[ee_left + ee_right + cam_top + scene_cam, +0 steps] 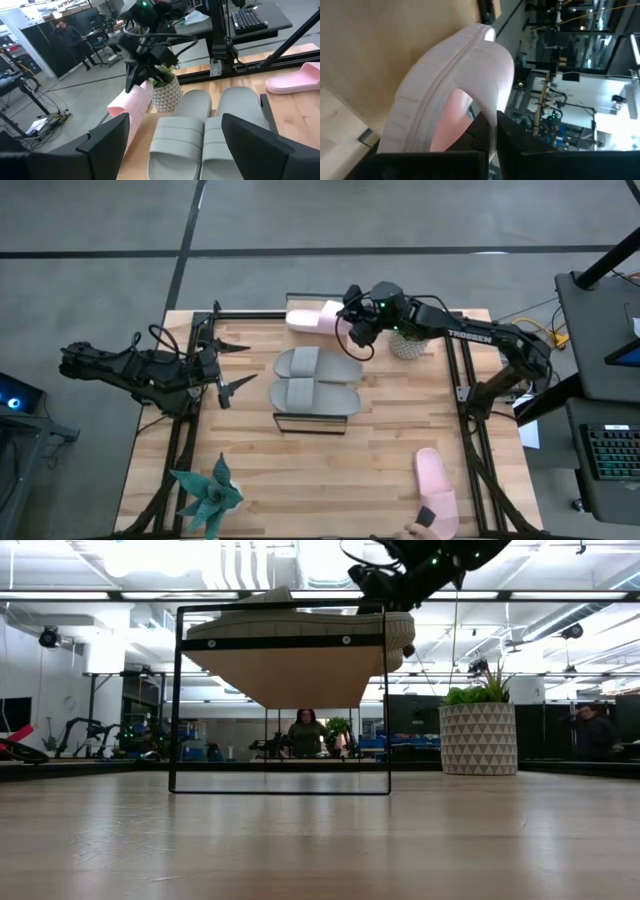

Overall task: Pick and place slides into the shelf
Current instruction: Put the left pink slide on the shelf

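Two grey slides [315, 380] lie side by side, soles down, on the shelf [310, 422] in the middle of the table; the low view shows them on its plank top [290, 670]. My right gripper [352, 320] is at the table's far edge, shut on a pale pink slide [313, 318] over the far end of the shelf's top. A second pink slide [437, 490] lies sole down near the table's front right corner. My left gripper [232, 365] waits open, left of the shelf, with nothing between its fingers [107, 142]. My right gripper pinches the pink slide's wide strap [492, 107] between its two fingers, at the strap's edge, one finger on the inner face and one on the outer. The fingers come from the table's right, slanting a little downward. The slide [131, 102] hangs tilted on its side, clear of the table.
A white patterned plant pot [408, 345] stands just right of the held slide, close under my right arm. A green succulent [208, 492] sits at the front left. Black frame rails [465, 395] run along both table sides. People show in the room beyond.
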{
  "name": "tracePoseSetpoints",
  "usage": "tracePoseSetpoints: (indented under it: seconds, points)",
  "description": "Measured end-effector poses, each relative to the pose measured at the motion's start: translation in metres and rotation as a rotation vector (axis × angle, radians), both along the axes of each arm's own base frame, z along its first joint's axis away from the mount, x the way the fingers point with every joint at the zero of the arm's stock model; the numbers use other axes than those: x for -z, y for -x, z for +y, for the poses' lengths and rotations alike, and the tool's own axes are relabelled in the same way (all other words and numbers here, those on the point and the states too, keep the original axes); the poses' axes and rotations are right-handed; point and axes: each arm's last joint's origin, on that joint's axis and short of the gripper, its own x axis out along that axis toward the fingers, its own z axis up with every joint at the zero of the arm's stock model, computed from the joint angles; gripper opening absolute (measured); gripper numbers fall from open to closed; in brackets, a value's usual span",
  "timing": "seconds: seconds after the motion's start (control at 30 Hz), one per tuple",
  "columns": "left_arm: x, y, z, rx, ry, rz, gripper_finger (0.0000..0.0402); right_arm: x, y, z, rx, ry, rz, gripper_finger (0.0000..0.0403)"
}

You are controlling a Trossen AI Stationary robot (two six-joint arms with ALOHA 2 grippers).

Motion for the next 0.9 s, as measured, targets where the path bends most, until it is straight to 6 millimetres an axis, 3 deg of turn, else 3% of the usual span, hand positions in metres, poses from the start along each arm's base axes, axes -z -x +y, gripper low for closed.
tracePoseSetpoints:
  seconds: [0.33, 0.73, 0.9]
  points:
    - [0.003, -0.001, 0.001, -0.054, -0.013, 0.011, 0.03, 0.015, 0.0, 0.001, -0.023, -0.067, 0.101, 0.0008]
    - [0.003, -0.001, 0.001, -0.055, -0.014, 0.012, 0.03, 0.02, 0.008, 0.009, -0.042, -0.139, 0.191, 0.0008]
    - [0.003, -0.001, 0.001, -0.056, -0.014, 0.011, 0.03, 0.019, 0.008, 0.011, 0.013, -0.229, 0.155, 0.0018]
